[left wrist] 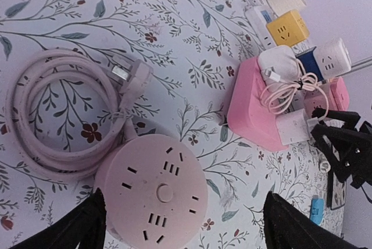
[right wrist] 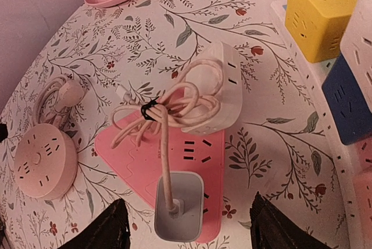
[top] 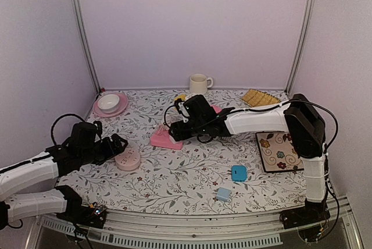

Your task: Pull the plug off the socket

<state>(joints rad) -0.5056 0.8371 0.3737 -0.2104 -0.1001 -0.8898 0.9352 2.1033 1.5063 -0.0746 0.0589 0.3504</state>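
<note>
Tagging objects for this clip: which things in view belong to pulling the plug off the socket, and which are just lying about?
Belongs to the job:
pink socket block
white plug seated in it, cable attached

Just lying about:
round pink socket with coiled cord
mug
bowl on pink plate
yellow cube socket
patterned tile
blue box

Pink socket [right wrist: 174, 167] smooth matt plastic; plug [right wrist: 179, 214] glossy; tablecloth [top: 192, 173] matt floral.

White plug [right wrist: 179, 205] seated in pink socket strip [right wrist: 136, 159], cable [right wrist: 165, 138] bundled above; hand [right wrist: 187, 214] spread wide either side
</note>
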